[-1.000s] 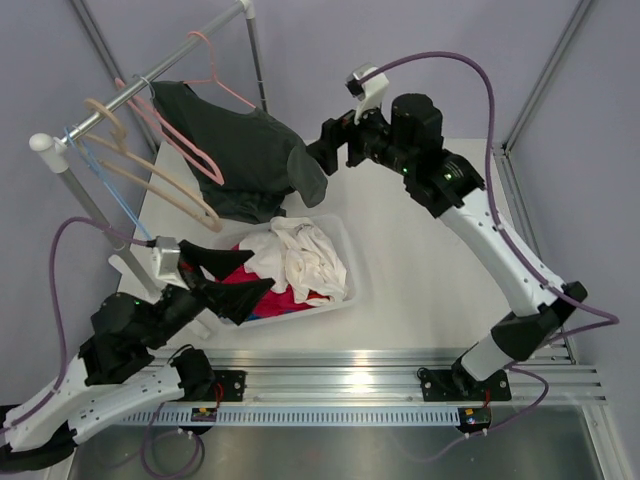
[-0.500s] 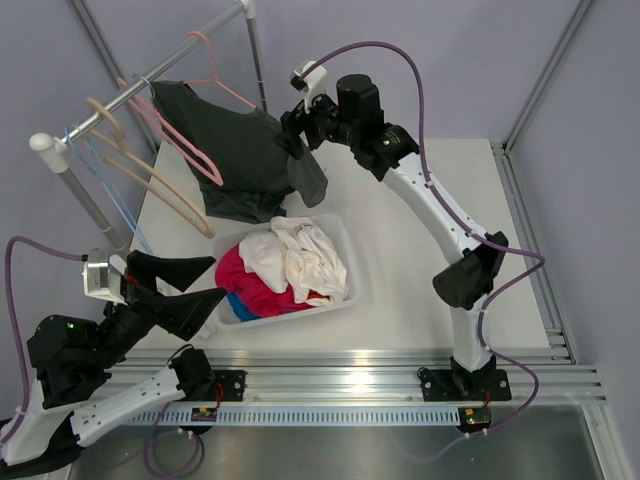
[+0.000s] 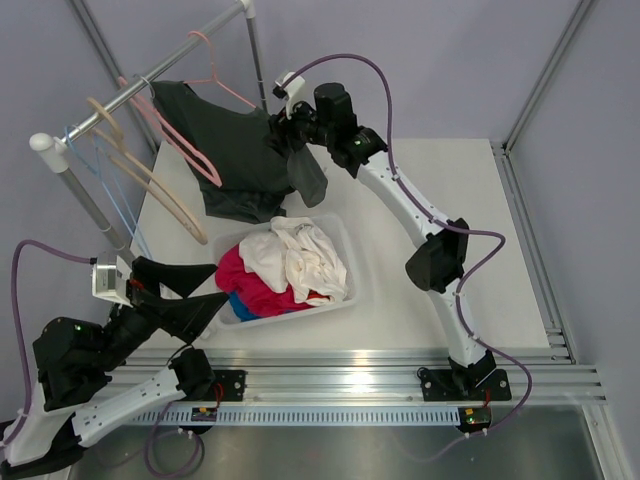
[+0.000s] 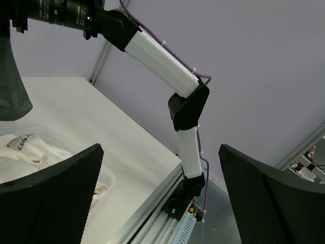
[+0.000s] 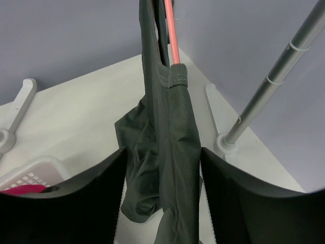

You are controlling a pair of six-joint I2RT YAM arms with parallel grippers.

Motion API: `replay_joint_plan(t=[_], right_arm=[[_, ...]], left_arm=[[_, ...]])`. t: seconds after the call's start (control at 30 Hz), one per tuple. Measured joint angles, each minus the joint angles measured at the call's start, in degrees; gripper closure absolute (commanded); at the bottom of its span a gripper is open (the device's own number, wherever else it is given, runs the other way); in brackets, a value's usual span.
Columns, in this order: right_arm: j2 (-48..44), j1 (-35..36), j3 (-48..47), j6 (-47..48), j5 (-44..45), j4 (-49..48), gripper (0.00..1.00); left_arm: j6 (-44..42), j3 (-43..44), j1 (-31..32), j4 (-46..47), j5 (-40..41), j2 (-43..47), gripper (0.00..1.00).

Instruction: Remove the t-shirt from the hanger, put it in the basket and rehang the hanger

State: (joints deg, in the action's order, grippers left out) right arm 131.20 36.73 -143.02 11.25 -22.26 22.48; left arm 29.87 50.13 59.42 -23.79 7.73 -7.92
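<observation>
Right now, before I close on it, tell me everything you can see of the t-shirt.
The t-shirt is plain dark charcoal cloth with a fine mesh-like weave and short sleeves. It hangs limp and bunched on the thin pink hanger, which hooks over the rail. One sleeve droops between the open jaws of the right gripper; whether they touch it is unclear.

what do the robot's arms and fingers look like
Both the left arm and right arm are white tubular links with black joints and housings, each trailed by a purple cable. The left gripper and right gripper each carry a white camera block and broad black fingers with a fine mesh texture. A small green light glows on a housing.
</observation>
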Motion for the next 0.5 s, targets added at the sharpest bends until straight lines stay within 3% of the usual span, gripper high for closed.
replay_joint_plan(t=[0.23, 0.5], right_arm=[[3.19, 0.00, 0.00, 0.00, -1.36, -1.75, 0.70], [3.34, 0.00, 1.07, -0.61, -0.92, -5.99, 0.94]], left_arm=[[0.00, -0.76, 0.00, -1.05, 0.50, 0.46, 0.01], [-0.04, -1.03, 0.00, -1.29, 1.42, 0.63, 0.01]])
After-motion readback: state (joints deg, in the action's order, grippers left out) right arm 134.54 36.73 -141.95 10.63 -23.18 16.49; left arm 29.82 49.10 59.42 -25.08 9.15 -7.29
